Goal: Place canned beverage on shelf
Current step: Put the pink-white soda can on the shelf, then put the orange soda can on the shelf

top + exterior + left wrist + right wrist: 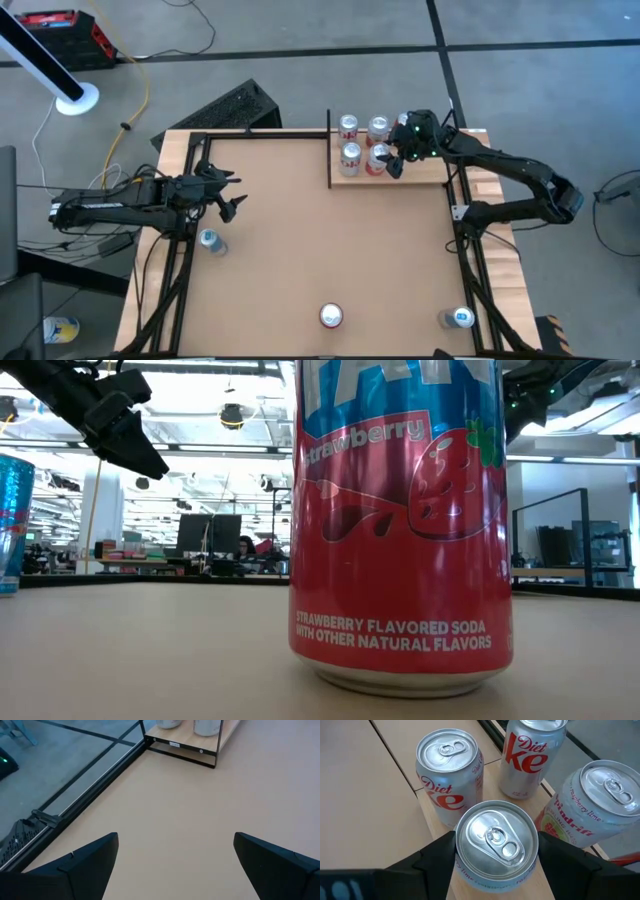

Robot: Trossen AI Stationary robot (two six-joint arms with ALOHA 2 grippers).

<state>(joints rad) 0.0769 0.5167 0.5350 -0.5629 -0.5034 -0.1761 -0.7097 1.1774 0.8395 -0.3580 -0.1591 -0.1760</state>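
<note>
The aluminium can (496,845) between my right gripper (496,855) fingers stands upright on the pale wood shelf (430,172), pull-tab up, label unreadable. My fingers pinch its sides. Near it are two "Diet Coke" cans (451,772) and a raspberry lime can (592,802). My left gripper (232,195) hangs spread over the tabletop (330,250).

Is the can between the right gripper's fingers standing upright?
Upright: the can shows its lid and pull tab facing up, on the shelf.

Strawberry soda can (400,525) top cut off at twelve o'clock in the low view, blue can (14,525) clipped at nine o'clock, held can (496,845) label hidden between the fingers.
</note>
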